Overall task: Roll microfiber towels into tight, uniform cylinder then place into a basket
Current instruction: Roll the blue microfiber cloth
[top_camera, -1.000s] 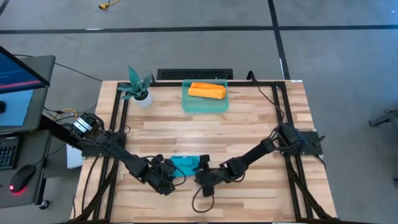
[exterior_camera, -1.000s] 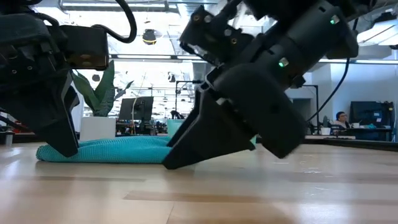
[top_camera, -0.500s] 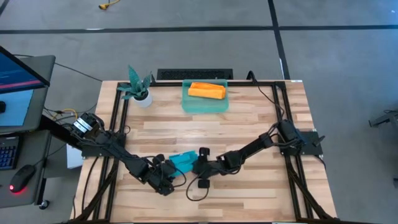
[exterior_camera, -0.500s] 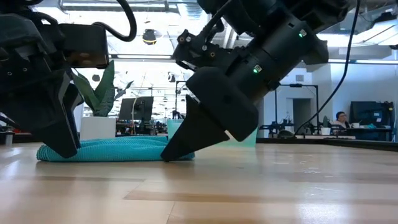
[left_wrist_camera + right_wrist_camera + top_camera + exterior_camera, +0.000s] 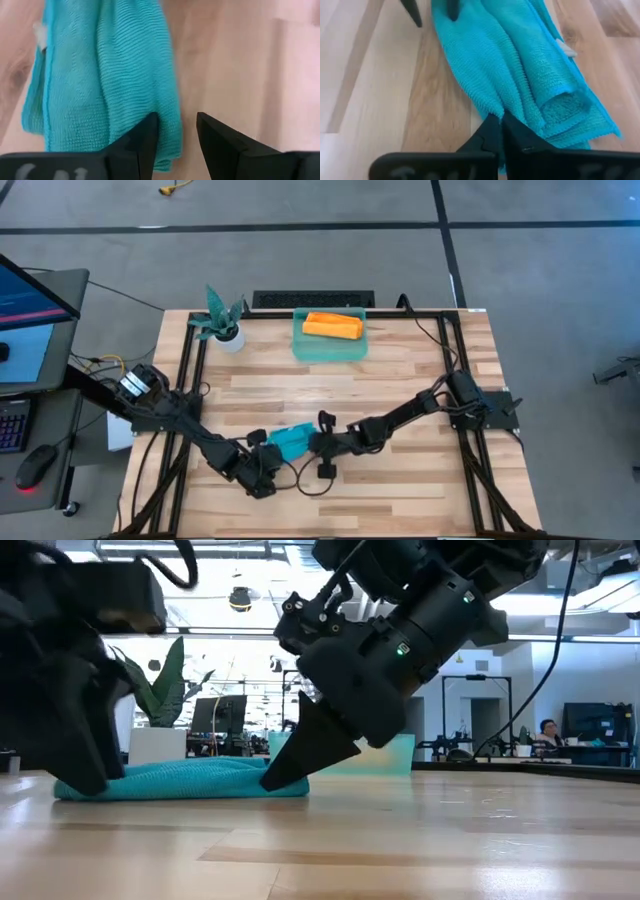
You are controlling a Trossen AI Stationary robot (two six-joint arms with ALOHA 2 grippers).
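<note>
The teal-blue microfiber towel [image 5: 292,441] lies folded and loosely bunched on the near part of the wooden table [image 5: 400,380], between the two grippers. The orange-yellow towel [image 5: 332,326] already rests as a rolled cylinder inside the translucent teal basket [image 5: 305,348] at the far edge, beside a potted plant [image 5: 222,320].

The right gripper [image 5: 501,125] sits at one end of the teal towel with its fingers pinched together on the cloth edge; the right wrist view shows the tips meeting at a fold of fabric. The left gripper [image 5: 176,135] is at the opposite end, partly parted: one finger presses on the towel's border, the other rests on bare wood just beside it. A strip of the towel's edge shows between them.

Risks from this position:

- Thin grasp. The right gripper appears to hold only the outermost layer. Pulling or turning may peel that layer off the bundle instead of rolling the whole towel.
- Unanchored far end. If the left finger's pressure is light, the towel may slide along the table as one piece, so no roll forms.
- Uneven layers. In the right wrist view the folds are staggered and one corner juts out. Rolling from this state is likely to give a tapered, loose cylinder.
- Fingertip drag. In the low view both grippers sit at table level; tips may catch on the wood during rolling.
</note>
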